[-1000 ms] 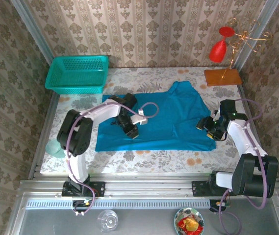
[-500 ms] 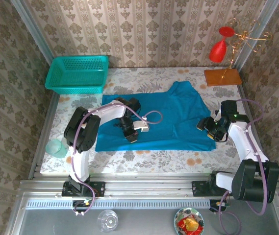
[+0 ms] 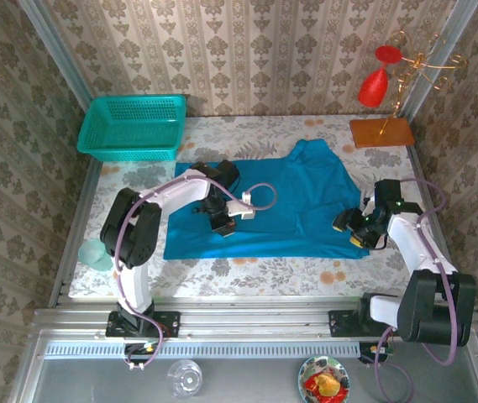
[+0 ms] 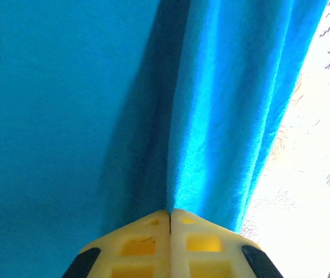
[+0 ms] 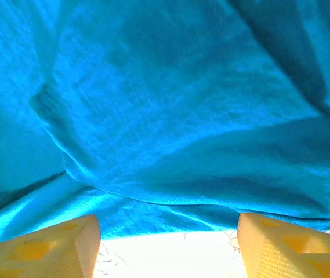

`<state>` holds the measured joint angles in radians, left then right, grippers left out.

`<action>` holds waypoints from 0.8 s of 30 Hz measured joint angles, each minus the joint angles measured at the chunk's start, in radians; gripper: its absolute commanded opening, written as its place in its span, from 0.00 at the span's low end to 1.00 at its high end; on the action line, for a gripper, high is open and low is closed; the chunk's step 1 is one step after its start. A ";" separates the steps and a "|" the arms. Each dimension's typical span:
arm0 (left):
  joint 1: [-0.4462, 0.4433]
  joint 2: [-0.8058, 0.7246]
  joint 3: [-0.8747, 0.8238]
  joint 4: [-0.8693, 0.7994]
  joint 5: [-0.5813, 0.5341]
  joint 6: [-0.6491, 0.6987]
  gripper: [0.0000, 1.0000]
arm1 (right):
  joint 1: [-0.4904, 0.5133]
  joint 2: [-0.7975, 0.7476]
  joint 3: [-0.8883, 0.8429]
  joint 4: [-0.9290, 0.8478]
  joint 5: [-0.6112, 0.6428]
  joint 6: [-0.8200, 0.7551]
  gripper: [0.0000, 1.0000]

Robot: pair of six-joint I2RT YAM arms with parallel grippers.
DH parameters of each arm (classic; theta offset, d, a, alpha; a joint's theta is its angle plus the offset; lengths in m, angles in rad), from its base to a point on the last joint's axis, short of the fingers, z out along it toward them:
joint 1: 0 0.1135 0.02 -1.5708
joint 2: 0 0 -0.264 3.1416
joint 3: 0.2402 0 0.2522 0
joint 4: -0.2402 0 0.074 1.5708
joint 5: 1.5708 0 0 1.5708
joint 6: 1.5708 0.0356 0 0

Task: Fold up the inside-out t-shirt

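**First pinch made, folding barely begun**

My left gripper [image 3: 220, 223] sits on the left half of the t-shirt [image 3: 306, 189], towards 8 o'clock from the cloth's middle. Its jaws are pressed together, and in the wrist view a raised ridge of teal cloth [image 4: 211, 116] runs straight into the tips [image 4: 169, 213], so I judge that I have a pinch of fabric.

The shirt lies spread nearly flat across the middle of the table [image 3: 247, 269], with one lobe reaching towards 1 o'clock. I see no finished fold, so almost all the work is left.

My right gripper [image 3: 349, 225] hangs at the shirt's 4 o'clock corner. Its fingers stand wide apart over the hem [image 5: 170, 202] and hold nothing.
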<state>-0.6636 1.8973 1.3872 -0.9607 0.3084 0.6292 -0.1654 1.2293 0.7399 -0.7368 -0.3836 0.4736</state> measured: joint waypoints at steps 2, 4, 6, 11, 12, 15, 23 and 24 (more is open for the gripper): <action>0.000 -0.002 0.005 0.000 -0.007 0.000 0.00 | 0.000 0.022 -0.018 0.016 -0.013 0.006 0.66; 0.000 0.000 0.005 0.000 -0.019 0.000 0.00 | 0.000 0.043 -0.032 0.034 -0.016 0.020 0.67; 0.000 0.002 0.005 0.000 -0.033 -0.001 0.00 | 0.000 0.063 -0.041 0.049 -0.010 0.035 0.68; 0.005 0.022 0.007 0.004 -0.068 -0.018 0.00 | 0.000 0.102 -0.048 0.059 0.064 0.080 0.68; 0.007 0.029 0.008 0.004 -0.073 -0.024 0.00 | -0.001 0.111 -0.051 0.061 0.083 0.089 0.68; 0.011 0.052 0.011 0.005 -0.086 -0.039 0.03 | -0.004 0.132 -0.065 0.068 0.126 0.114 0.68; 0.017 0.071 0.018 0.005 -0.110 -0.084 0.27 | -0.005 0.137 -0.061 0.073 0.146 0.132 0.66; 0.022 0.069 0.019 0.002 -0.116 -0.087 0.28 | -0.005 0.134 -0.055 0.071 0.145 0.131 0.65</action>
<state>-0.6418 1.9659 1.4063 -0.9588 0.1928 0.5419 -0.1699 1.3636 0.6853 -0.6659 -0.2382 0.6044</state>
